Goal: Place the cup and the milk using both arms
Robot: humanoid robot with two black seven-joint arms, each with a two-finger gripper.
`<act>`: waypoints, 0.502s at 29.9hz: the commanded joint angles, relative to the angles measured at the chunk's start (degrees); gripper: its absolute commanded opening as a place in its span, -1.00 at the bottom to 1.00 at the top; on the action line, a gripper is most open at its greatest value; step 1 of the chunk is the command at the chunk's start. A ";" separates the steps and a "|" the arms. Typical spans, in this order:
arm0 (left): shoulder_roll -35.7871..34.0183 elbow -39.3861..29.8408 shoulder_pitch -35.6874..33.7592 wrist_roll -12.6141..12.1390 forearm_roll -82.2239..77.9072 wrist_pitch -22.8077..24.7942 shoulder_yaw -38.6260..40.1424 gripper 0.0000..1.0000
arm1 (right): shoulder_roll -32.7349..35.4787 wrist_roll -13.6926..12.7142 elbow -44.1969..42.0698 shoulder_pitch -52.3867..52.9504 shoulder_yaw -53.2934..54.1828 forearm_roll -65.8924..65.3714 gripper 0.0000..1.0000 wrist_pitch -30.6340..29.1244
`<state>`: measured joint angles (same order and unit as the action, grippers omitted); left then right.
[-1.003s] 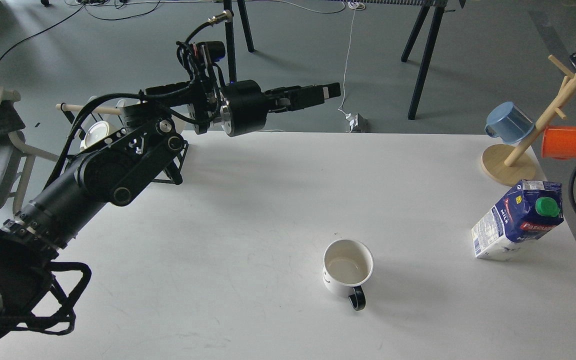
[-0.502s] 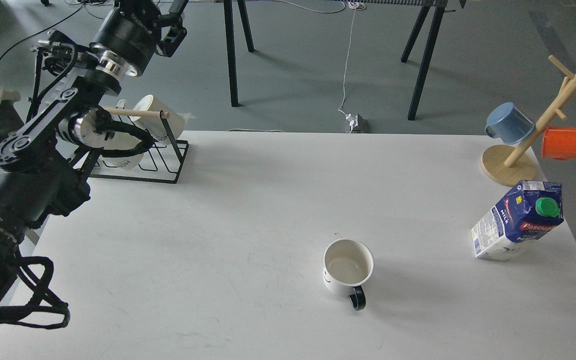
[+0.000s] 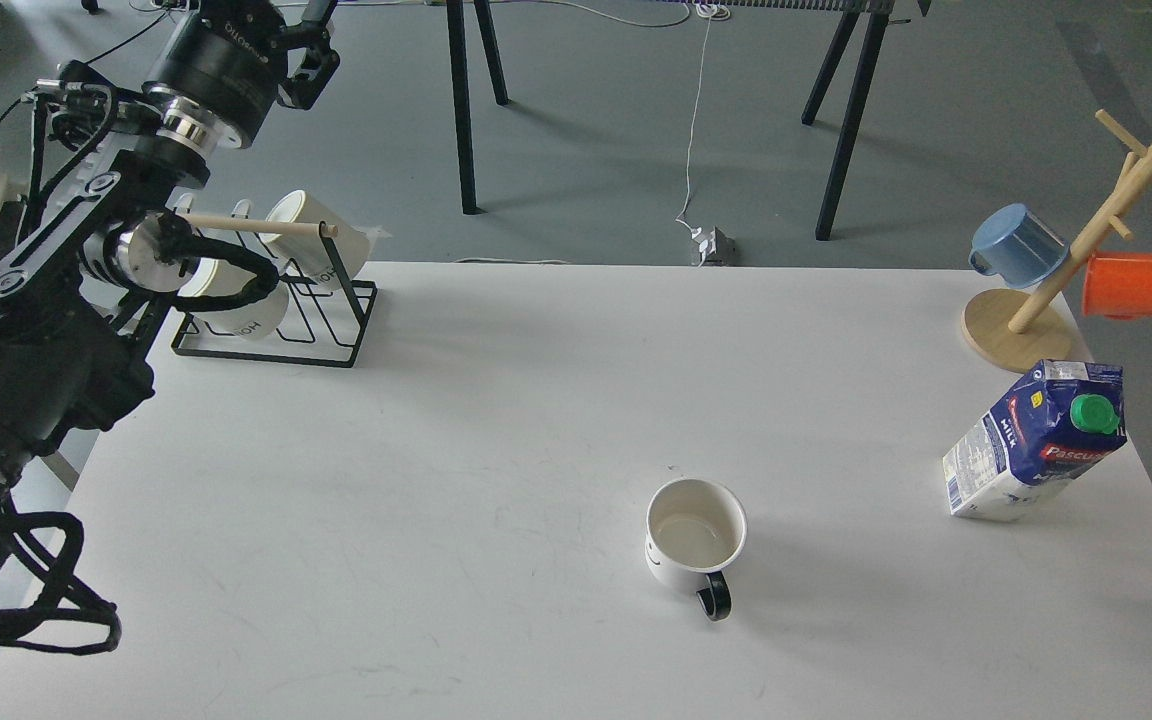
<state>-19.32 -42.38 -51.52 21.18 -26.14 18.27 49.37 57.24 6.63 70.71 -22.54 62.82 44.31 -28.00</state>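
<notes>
The cup [image 3: 695, 545], a white mug with a black loop handle, stands upright and empty on the white table [image 3: 496, 420], right of the middle near the front. The milk [image 3: 1038, 440], a dark blue and white carton with a green cap, stands near the table's right edge. My left gripper [image 3: 311, 40] is raised at the top left, far from both and beyond the table's back left corner. Its fingers run off the top edge, so its state does not show. My right gripper is out of view.
A black wire rack [image 3: 276, 310] with ribbed white mugs and a wooden rod stands at the back left, under my left arm. A wooden mug tree [image 3: 1066, 265] with a blue cup [image 3: 1016, 240] and an orange cup [image 3: 1126, 285] stands at the back right.
My left arm has swung from over the table's back up and to the left, off the table. The right arm parts seen at the right edge one second ago have left the view.
</notes>
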 commanded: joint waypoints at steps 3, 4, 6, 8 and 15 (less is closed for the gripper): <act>-0.02 0.02 0.19 0.00 -0.05 -0.34 -0.06 0.99 | -5.29 0.32 1.98 -2.69 0.54 -0.28 0.99 0.00; -0.02 0.02 0.19 0.00 -0.05 -0.43 -0.06 0.99 | -6.34 0.32 1.98 -2.60 0.72 -0.28 0.99 0.00; -0.10 0.02 0.19 -0.08 -0.05 -0.52 -0.06 0.99 | -8.54 0.23 2.06 -2.16 0.81 -0.28 0.99 0.00; -0.02 0.02 0.19 -0.09 -0.05 -0.60 -0.06 0.99 | -10.21 0.23 2.15 -1.46 0.81 -0.37 0.99 0.00; -0.10 0.02 0.19 -0.44 -0.14 -0.69 -0.15 0.99 | -16.89 0.23 2.06 1.09 0.46 -3.79 0.99 0.00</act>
<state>-19.39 -42.38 -51.33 20.84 -26.22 17.59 49.30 43.28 6.86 72.91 -21.92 63.00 42.41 -28.00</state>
